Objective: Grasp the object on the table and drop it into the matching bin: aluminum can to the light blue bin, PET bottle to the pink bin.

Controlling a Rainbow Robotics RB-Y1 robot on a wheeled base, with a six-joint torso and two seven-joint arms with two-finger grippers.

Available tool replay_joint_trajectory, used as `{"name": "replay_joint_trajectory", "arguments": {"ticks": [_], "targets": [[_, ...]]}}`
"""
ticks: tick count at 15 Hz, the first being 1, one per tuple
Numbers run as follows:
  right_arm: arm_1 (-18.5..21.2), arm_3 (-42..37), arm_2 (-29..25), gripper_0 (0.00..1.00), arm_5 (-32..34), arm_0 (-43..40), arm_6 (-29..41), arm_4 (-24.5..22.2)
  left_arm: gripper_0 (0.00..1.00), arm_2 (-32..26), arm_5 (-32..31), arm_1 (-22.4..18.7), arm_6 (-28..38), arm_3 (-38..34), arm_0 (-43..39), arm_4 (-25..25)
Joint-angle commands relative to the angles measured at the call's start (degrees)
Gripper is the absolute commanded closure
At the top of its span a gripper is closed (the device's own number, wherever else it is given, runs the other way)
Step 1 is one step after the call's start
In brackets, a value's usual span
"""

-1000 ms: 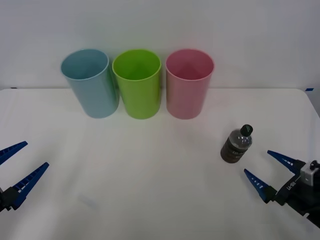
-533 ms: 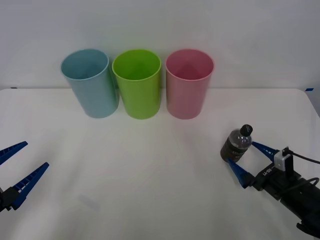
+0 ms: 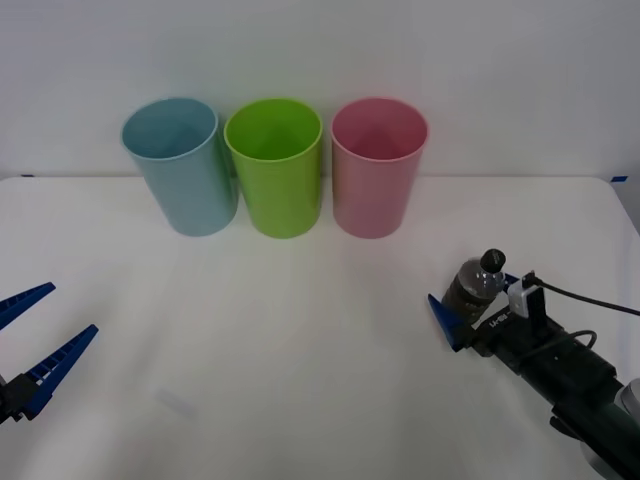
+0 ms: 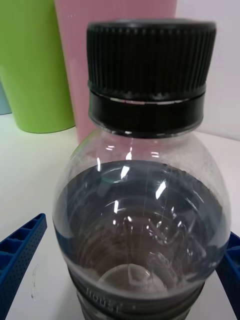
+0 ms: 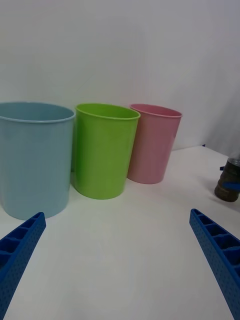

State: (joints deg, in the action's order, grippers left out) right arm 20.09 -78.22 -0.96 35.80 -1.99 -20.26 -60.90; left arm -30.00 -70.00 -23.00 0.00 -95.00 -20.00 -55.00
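With its blue fingers spread either side of the PET bottle (image 3: 472,291), the right gripper (image 3: 470,305) risks nudging that upright, top-heavy bottle over while closing.

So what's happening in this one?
The right gripper has its open fingers on either side of the bottle, which stands upright on the table, not yet lifted. The pink bin waits at the back, beside the green bin and blue bin. The left gripper hangs open at the table's left side.
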Motion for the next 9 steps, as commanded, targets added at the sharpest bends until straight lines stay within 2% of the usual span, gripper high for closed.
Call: {"name": "replay_joint_trajectory", "arguments": {"ticks": [1,3,4,5,9], "targets": [[-0.14,0.0,0.61,0.0,-0.73,0.41,0.05,-0.01,0.0,0.0,0.0,0.0,0.0,0.0,0.0,0.0],[-0.14,0.0,0.61,0.0,-0.82,0.41,-0.21,-0.01,0.0,0.0,0.0,0.0,0.0,0.0,0.0,0.0],[-0.14,0.0,0.61,0.42,-0.82,0.41,-0.3,-0.01,0.0,0.0,0.0,0.0,0.0,0.0,0.0,0.0],[-0.14,0.0,0.52,1.0,-0.82,0.5,-0.21,-0.01,0.0,0.0,0.0,0.0,0.0,0.0,0.0,0.0],[-0.14,0.0,0.44,1.0,-0.82,0.5,-0.21,-0.01,0.0,0.0,0.0,0.0,0.0,0.0,0.0,0.0]]}}
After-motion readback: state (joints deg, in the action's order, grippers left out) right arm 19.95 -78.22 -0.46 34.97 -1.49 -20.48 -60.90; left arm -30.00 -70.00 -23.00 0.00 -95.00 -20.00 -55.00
